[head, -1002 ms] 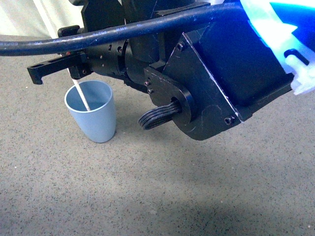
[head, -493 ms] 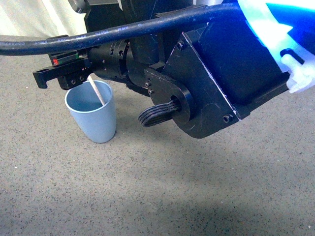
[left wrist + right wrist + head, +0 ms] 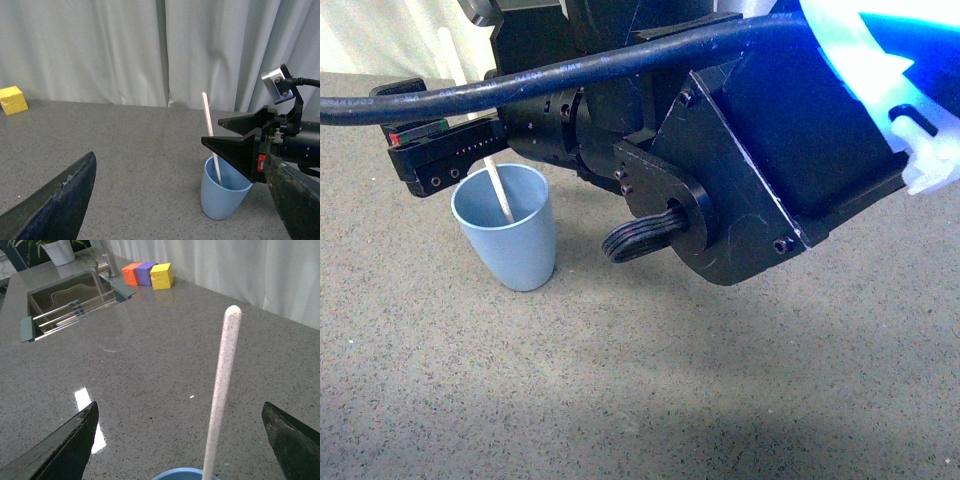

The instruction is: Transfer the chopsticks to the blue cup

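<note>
Light-blue plastic marks the blue cup (image 3: 510, 245), which stands upright on the grey speckled tabletop (image 3: 640, 400), toward the left of your front view. The chopsticks (image 3: 500, 195) are in it. You have one pale stick, its lower end down inside the cup, tilted slightly, its upper part rising well above the rim.

Your right gripper (image 3: 415, 160) hangs just above the cup's mouth. The left wrist camera shows that right gripper (image 3: 212, 131) from the side with its jaws spread. The chopsticks (image 3: 212, 145) pass up between them out of the blue cup (image 3: 222, 200). In the right wrist camera the chopsticks (image 3: 220, 390) stand in the middle of the right gripper (image 3: 178, 410). The two dark jaws sit far out on either side and touch nothing. A sliver of the blue cup (image 3: 185, 474) shows at the stick's foot.

Your left gripper (image 3: 180, 160) also has its jaws spread wide, with nothing between them. It is high over the tabletop and well back from the cup.

Farther off, a yellow block (image 3: 12, 100) sits by the curtain (image 3: 100, 50). The right wrist camera shows an orange block (image 3: 131, 274), a purple block (image 3: 146, 272) and a yellow block (image 3: 162, 276) in a row beside a sink (image 3: 70, 295).
</note>
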Robot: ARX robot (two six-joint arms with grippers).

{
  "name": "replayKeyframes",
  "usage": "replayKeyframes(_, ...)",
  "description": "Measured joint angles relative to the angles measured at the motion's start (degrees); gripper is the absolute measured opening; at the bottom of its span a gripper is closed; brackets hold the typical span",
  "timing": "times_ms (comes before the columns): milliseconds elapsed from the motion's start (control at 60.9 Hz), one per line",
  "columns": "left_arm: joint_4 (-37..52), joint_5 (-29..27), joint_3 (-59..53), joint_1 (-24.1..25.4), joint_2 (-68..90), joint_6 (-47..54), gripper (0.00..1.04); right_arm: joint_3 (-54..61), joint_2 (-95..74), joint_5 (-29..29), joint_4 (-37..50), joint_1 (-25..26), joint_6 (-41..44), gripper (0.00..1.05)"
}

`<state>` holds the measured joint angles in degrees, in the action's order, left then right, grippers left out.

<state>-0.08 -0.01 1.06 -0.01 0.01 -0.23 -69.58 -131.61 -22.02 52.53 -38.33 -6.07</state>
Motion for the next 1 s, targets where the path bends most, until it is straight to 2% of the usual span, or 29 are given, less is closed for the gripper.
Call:
replayKeyframes(131, 0.0, 0.0, 0.0, 0.0, 0.0, 0.0, 0.98, 1.8, 0.2, 5.2, 1.7, 0.3, 2.0, 0.95)
replayKeyframes(263, 0.0, 0.0, 0.0, 0.0, 0.0, 0.0, 0.98, 4.3, 1.8, 16.3, 1.4, 1.8, 2.4, 0.95)
replayKeyframes(328, 0.0, 0.0, 0.0, 0.0, 0.0, 0.0, 0.98, 5.6, 3.3, 19.6, 1.2, 3.1, 2.3, 0.95)
replayKeyframes(575, 0.0, 0.0, 0.0, 0.0, 0.0, 0.0, 0.98, 11.7, 11.5, 24.3, -0.2, 9.3, 2.0, 0.95)
replayKeyframes(755, 0.0, 0.0, 0.0, 0.0, 0.0, 0.0, 0.98, 19.8, 17.6, 29.1, 2.0, 14.0, 4.5, 0.95)
replayKeyframes(903, 0.0, 0.0, 0.0, 0.0, 0.0, 0.0, 0.98, 27.1, 23.1, 29.0, 2.4, 19.0, 4.9, 0.95)
replayKeyframes(1002, 0.0, 0.0, 0.0, 0.0, 0.0, 0.0, 0.98, 32.5, 29.4, 27.8, 0.1, 23.8, 1.7, 0.95)
